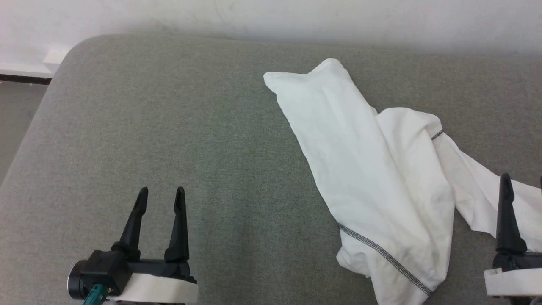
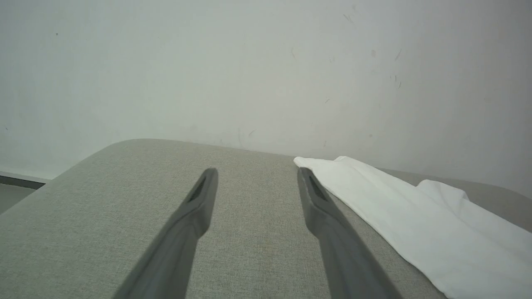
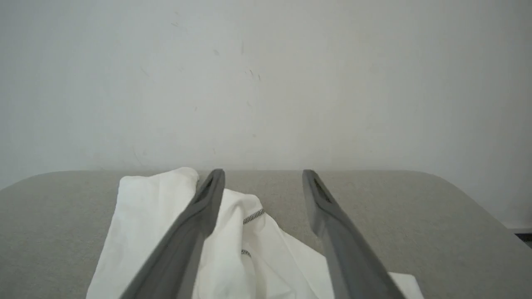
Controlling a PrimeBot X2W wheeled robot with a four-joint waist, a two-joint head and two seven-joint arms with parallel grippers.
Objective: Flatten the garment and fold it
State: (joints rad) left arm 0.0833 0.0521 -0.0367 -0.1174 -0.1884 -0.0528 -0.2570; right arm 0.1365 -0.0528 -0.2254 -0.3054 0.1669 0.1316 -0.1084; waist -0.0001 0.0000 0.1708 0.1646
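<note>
The garment [image 1: 381,178] is a thin white top with dark zigzag stitching, lying crumpled in loose folds on the right half of the grey padded table [image 1: 169,106]. One long part runs toward the far middle, and a sleeve trails off to the right. My right gripper [image 1: 524,180] hovers over that trailing part at the lower right, open with nothing between its fingers. In the right wrist view the garment [image 3: 145,207] lies under and left of the right gripper [image 3: 264,174]. My left gripper [image 1: 162,190] stands open over bare table at the lower left, well apart from the cloth. The left wrist view has the left gripper [image 2: 257,171] with the garment [image 2: 415,211] to its right.
A pale wall [image 1: 271,17] runs close behind the table's far edge. The table's rounded corner [image 1: 72,51] is at the far left, with floor [image 1: 17,114] beyond the left edge. The left half of the table is bare fabric.
</note>
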